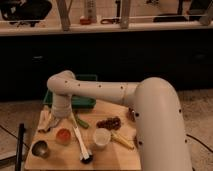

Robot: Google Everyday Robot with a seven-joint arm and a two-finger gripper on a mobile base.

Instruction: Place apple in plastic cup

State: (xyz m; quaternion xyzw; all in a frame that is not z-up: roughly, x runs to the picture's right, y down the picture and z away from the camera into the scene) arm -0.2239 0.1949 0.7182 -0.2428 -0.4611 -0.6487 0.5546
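The apple point(63, 135) is a small orange-red round shape on the wooden table point(115, 159), left of centre. A pale translucent rim around it looks like the plastic cup point(63, 141), so the apple seems to sit in it. My gripper point(60, 119) hangs from the white arm's wrist point(61, 102), just above and behind the apple. Its spread fingers show below the wrist.
An opaque white cup point(101, 138) stands right of the apple and a shiny metal cup point(40, 148) at the front left. Dark red grapes point(109, 122), a green basket point(80, 100), a white-handled utensil point(81, 145) and a yellow item point(122, 141) also lie here. My arm's big body point(157, 125) fills the right.
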